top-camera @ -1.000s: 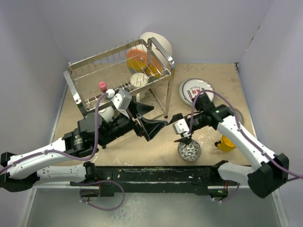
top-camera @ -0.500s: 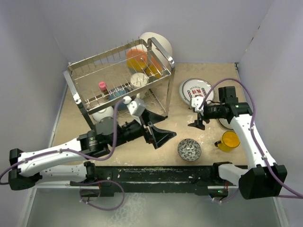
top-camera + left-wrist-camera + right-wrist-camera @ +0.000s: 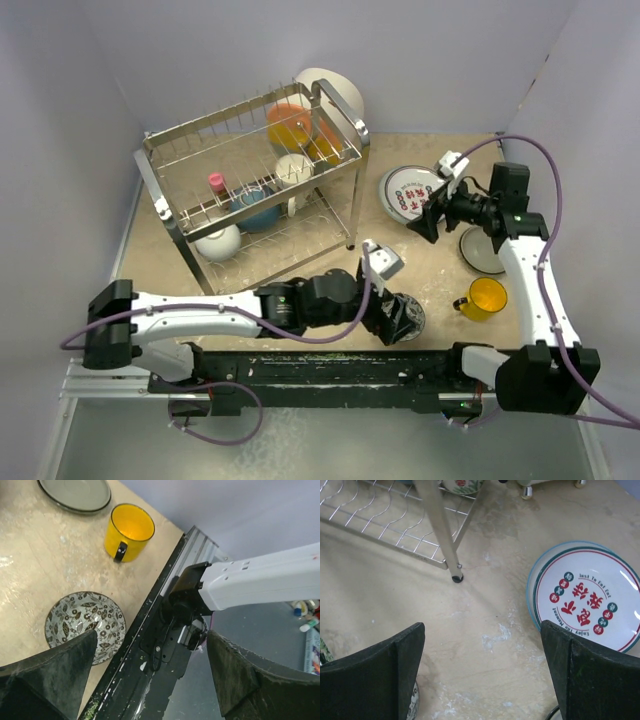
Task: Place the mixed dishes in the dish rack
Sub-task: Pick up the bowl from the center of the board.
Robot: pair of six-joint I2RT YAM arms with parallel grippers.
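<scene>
The dish rack [image 3: 250, 170] stood well away from both pairs of fingers. One of its legs [image 3: 454, 575] showed ahead of the right gripper [image 3: 480, 680], toward the finger on the left of that wrist view. That gripper's fingers [image 3: 375, 675] were spread wide with nothing between them.

Ahead of its other finger lay the red-lettered white plate [image 3: 590, 600], stacked on a teal-rimmed plate [image 3: 532, 587]. Red Chinese characters filled the centre, and the arc above them seemed to read "Just To Eat Eat"; the lower arc was too small to read surely.

The grey plate [image 3: 75, 492] lay farthest beyond the left gripper [image 3: 150, 675], whose fingers [image 3: 50, 675] also stood apart and empty. The small grey-patterned bowl [image 3: 85, 625] sat just past one fingertip, which covered its near rim in the wrist view. The yellow cup [image 3: 129, 530] stood between bowl and grey plate, handle toward the fingers.
</scene>
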